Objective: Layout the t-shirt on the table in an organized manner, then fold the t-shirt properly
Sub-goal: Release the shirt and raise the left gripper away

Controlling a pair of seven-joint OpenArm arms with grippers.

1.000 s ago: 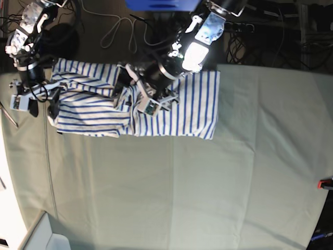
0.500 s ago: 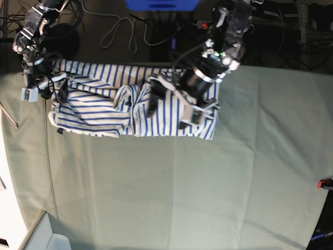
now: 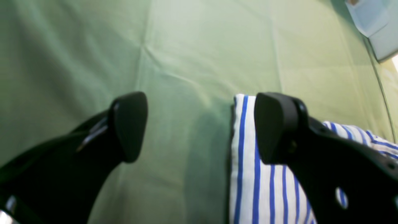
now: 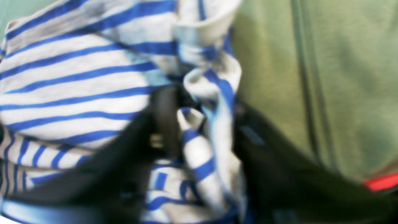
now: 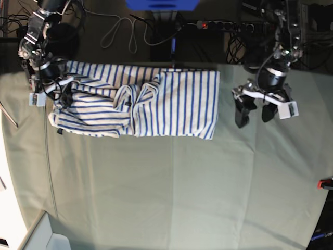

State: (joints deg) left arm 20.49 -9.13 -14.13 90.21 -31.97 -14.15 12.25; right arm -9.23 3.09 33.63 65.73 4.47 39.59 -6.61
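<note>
The white, blue-striped t-shirt (image 5: pixel 177 104) lies rumpled along the far edge of the table (image 5: pixel 182 192), bunched at its middle and left end. At that left end my right gripper (image 5: pixel 58 96) is down on it. In the right wrist view its dark fingers (image 4: pixel 164 121) pinch a gathered fold of the t-shirt (image 4: pixel 202 149). My left gripper (image 5: pixel 253 119) hangs open over bare cloth just right of the shirt. In the left wrist view the left gripper (image 3: pixel 202 124) holds nothing, and the t-shirt's edge (image 3: pixel 248 174) lies beside and under one finger.
A red clamp (image 5: pixel 325 183) sits at the table's right edge, and another red clamp (image 4: pixel 381 182) shows beside the right gripper. A pale box (image 5: pixel 44 237) stands at the near left corner. Cables (image 5: pixel 122 28) and a blue object (image 5: pixel 161 4) lie beyond the far edge.
My left arm has swung from over the shirt's middle to the right, off the shirt and onto bare table, still open. My right gripper has shut on the shirt's left end.
</note>
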